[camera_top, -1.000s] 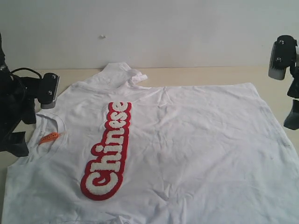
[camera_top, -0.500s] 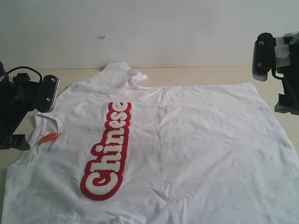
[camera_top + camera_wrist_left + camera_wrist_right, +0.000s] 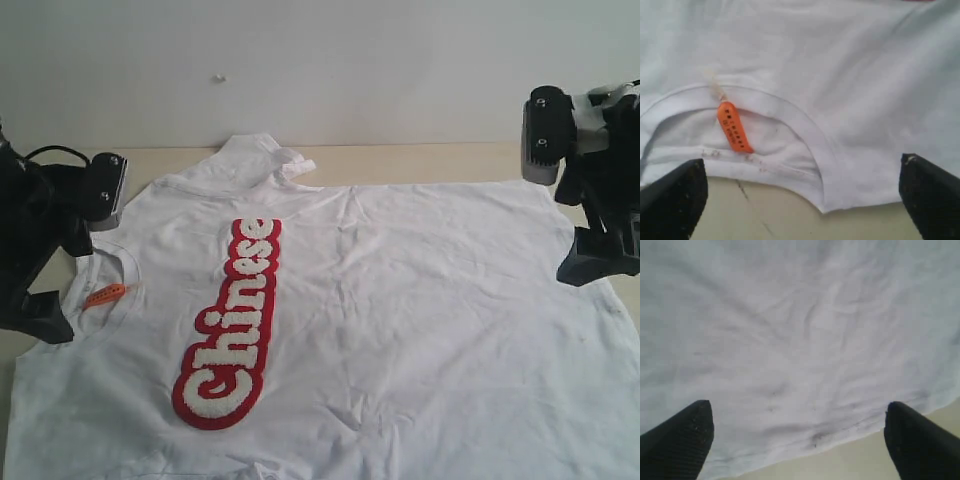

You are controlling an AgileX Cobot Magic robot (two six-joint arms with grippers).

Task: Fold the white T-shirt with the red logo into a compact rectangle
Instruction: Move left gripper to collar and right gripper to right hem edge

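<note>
Spread face up over most of the pale desk: the white T-shirt, thin and creased, neck toward the left of the exterior view and hem toward the right. Near edge cut off by the frame. No fold made yet; only the far sleeve bunched up, close under the plain wall.

Down the chest, running from the far side toward the near side: the red logo, fuzzy white letters reading "Chinese" inside a thick red outline. Fully uncovered, well apart from both arms.

At the right end, above the hem: the right hand, black fingers spread wide, nothing between them. In its wrist view, wrinkled cloth filling the gap, with the hem edge and a strip of bare desk just beyond. Contact between fingertips and cloth: cannot tell.

At the left end, over the neckline: the left hand, also spread wide and gripping nothing, one finger either side of the collar. Touching the fabric or hovering: cannot tell.

Inside the neck opening, its short pale loop lying over the front of the collar: a small orange neck tag with dark print too small to read, lying slantwise on the inner cloth, between the two left fingers but clear of both.
</note>
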